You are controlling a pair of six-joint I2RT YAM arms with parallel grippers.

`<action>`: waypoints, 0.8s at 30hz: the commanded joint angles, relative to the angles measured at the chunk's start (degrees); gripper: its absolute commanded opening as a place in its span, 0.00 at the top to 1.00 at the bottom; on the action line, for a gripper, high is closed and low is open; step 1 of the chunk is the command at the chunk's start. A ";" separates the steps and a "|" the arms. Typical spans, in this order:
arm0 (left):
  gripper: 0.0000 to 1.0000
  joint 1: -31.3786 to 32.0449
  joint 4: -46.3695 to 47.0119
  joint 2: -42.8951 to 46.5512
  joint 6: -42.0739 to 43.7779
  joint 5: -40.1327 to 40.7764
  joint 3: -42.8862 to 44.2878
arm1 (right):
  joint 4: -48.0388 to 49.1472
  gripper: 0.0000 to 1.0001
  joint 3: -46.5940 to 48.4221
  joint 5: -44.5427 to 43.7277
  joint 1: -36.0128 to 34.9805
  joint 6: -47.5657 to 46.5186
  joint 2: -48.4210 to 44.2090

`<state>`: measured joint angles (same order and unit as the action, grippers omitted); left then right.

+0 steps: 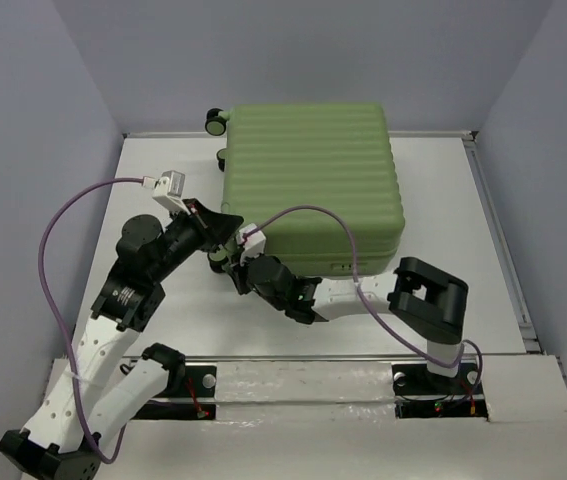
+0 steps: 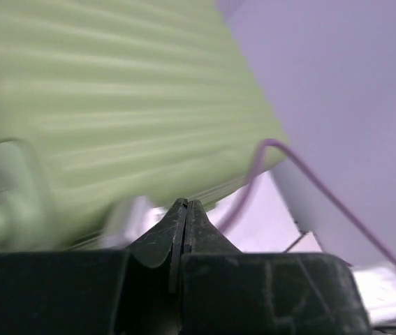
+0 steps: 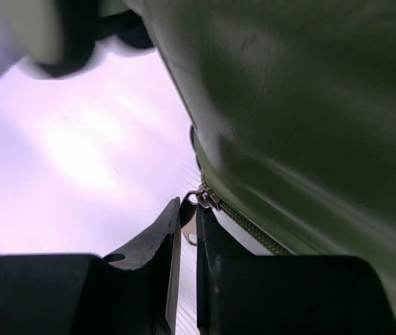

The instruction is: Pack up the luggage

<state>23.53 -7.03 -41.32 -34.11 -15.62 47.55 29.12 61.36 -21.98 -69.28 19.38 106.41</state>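
Closed, ribbed sage-green luggage with black wheels lies flat at twelve o'clock on the white table, lavender walls around, the left gripper clenched shut by its seven o'clock corner and the right gripper pinching its zipper pull.

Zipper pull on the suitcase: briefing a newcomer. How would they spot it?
Find the large sage-green ribbed hard-shell suitcase on the white table. A green zipper runs along its near left corner. The small silver metal zipper pull is the only shiny piece there, pinched by the right gripper.
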 commanded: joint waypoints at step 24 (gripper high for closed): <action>0.01 -3.13 -7.13 -7.90 12.05 4.19 9.15 | -24.60 0.04 -29.89 4.17 -7.20 15.42 -43.81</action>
<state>22.92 -13.45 -49.67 -25.98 -13.26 60.47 20.45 35.44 -6.07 -77.60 27.40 71.75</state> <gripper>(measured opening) 0.990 0.929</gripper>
